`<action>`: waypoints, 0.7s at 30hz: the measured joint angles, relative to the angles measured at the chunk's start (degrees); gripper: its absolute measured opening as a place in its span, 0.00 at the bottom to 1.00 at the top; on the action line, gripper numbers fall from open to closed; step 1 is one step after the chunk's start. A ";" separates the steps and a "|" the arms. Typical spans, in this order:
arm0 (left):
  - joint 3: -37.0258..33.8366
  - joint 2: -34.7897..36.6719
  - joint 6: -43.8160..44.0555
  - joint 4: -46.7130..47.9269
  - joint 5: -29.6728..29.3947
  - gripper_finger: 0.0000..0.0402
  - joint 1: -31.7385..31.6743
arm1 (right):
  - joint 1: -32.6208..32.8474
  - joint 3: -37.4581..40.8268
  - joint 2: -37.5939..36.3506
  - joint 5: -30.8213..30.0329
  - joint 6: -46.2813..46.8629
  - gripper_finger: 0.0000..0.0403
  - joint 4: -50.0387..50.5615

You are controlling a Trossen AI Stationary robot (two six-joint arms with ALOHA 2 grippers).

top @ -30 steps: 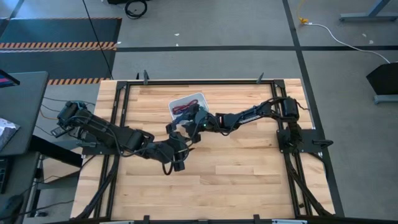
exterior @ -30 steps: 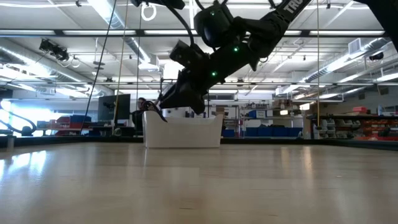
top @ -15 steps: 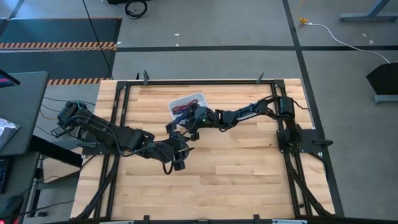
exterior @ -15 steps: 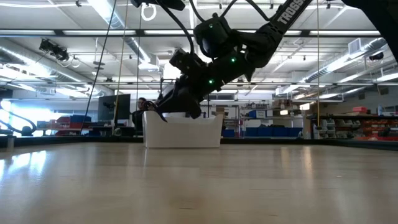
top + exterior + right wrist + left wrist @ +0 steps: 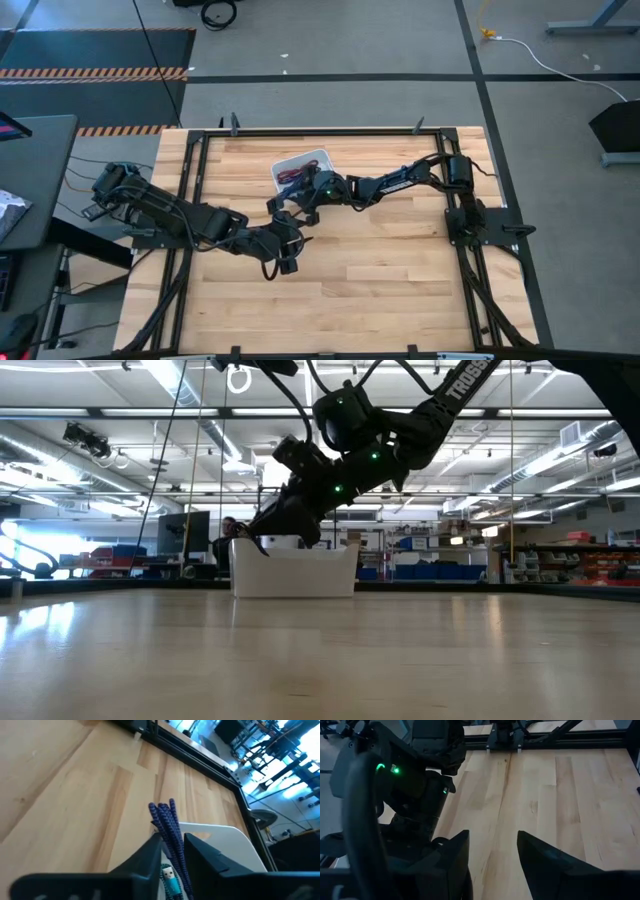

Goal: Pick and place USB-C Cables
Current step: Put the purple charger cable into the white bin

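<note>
My right gripper (image 5: 172, 852) is shut on a purple braided USB-C cable bundle (image 5: 167, 822). In the high view it (image 5: 286, 204) hangs just in front of the near-left corner of the white tray (image 5: 318, 157). The low view shows it (image 5: 258, 536) at the height of the tray's rim (image 5: 293, 553). The tray holds other cables, a dark red one (image 5: 296, 177) among them. My left gripper (image 5: 492, 865) is open and empty over bare wood, near the table's middle (image 5: 286, 262). My right gripper pinches the purple bundle between its two fingers, around the bundle's middle (image 5: 172, 845). The folded loop end (image 5: 162, 810) sticks out past the fingertips, and a teal plug (image 5: 170, 881) shows farther back between them. The bundle is lifted clear of the table.
The black metal frame (image 5: 300, 132) runs along the table's edges. The right arm (image 5: 400, 183) reaches in from the table's right side and passes close by the left arm's wrist (image 5: 255, 240). Bare wood (image 5: 400, 280) lies toward the near right.
My right gripper has moved a little toward the table's left edge and the white tray, sinking slightly, closing further on the purple bundle. My left arm has kept still.
</note>
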State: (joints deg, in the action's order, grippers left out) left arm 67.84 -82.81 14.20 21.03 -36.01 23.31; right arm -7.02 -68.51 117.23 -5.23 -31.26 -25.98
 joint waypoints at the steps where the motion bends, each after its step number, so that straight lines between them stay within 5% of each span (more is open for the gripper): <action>1: 0.02 0.00 0.00 0.00 0.00 0.43 0.00 | -0.01 0.00 0.00 0.47 0.01 0.20 0.01; 7: 0.02 0.00 0.01 -0.02 0.00 0.43 0.00 | -0.03 0.00 0.00 1.05 0.01 0.02 -0.05; 16: 0.02 0.00 0.02 0.32 0.00 0.43 0.00 | -0.21 0.00 -0.06 -5.71 -1.79 0.01 -0.03; 21: 0.02 0.00 0.13 0.34 0.00 0.43 0.00 | -0.60 0.00 -0.13 -2.53 -1.96 0.02 0.91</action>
State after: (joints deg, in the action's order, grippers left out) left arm 67.85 -82.81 14.33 21.37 -36.01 23.31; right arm -7.61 -68.51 117.10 -7.76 -33.21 -25.06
